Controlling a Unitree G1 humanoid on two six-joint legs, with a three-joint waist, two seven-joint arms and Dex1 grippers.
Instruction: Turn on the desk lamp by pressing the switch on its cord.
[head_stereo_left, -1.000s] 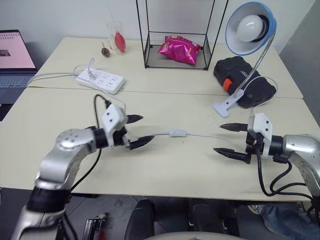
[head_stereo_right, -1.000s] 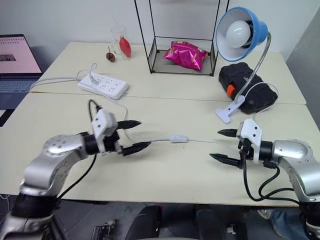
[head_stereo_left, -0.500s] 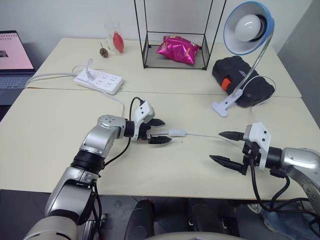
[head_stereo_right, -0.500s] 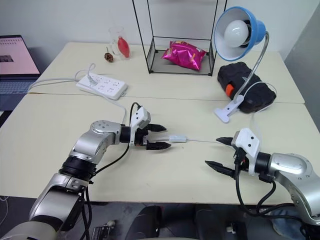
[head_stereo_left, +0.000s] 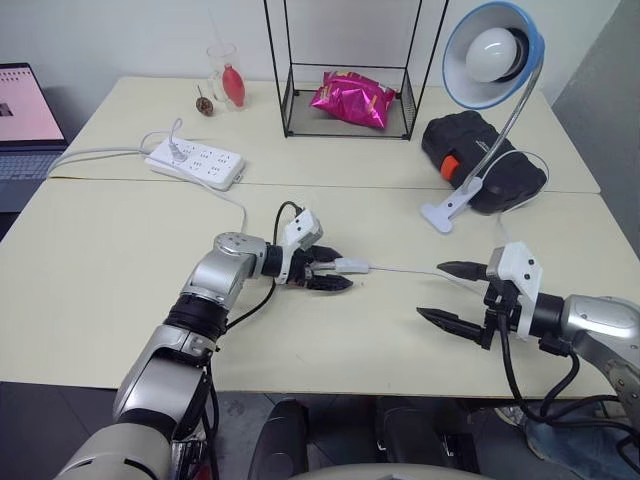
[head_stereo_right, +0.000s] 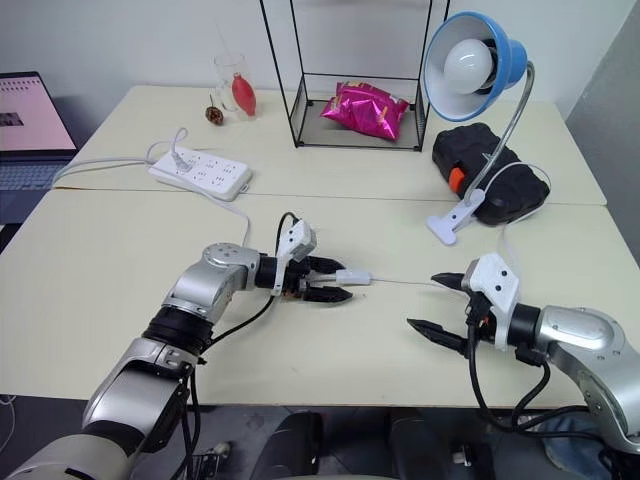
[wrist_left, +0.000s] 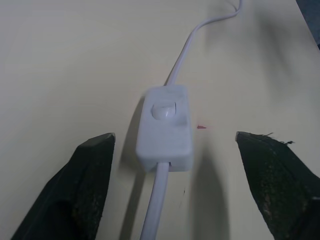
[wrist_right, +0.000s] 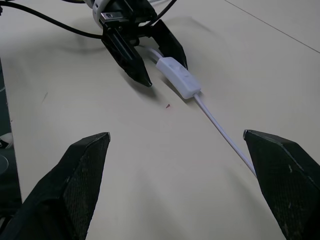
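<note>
Switch: the small white oblong plastic inline switch (wrist_left: 165, 127) lies flat on the pale cream table (head_stereo_left: 120, 300), near the middle of the front half, with its round button facing up.
Left gripper: the left gripper (head_stereo_left: 331, 273) with 2 black fingers sits low over the table and straddles the switch; in the left wrist view 1 finger stands on each side of the switch, with bare table between each finger and the switch body, so the jaws are part-way apart and touch nothing.
Cord: the thin white flexible cord (head_stereo_right: 400, 283) runs from the switch across the table toward the right gripper, and a second stretch leaves the other end of the switch under the left gripper.
Right gripper: the right gripper (head_stereo_left: 458, 297) hovers above the table, well apart from the switch; its 2 black fingers are spread wide and hold nothing, and the cord passes between them in the right wrist view.
Desk lamp: the desk lamp with round blue shade, large white bulb and bendy silver gooseneck (head_stereo_left: 493, 55) stands at the far right, its white clip base on the table just beside a black pouch with an orange patch (head_stereo_left: 482, 162).
Power strip: a wide white multi-socket power strip (head_stereo_left: 197, 163) lies at the far left.
Wire rack: a black wire frame (head_stereo_left: 346, 65) at the back holds a shiny pink foil bag (head_stereo_left: 351, 99).
</note>
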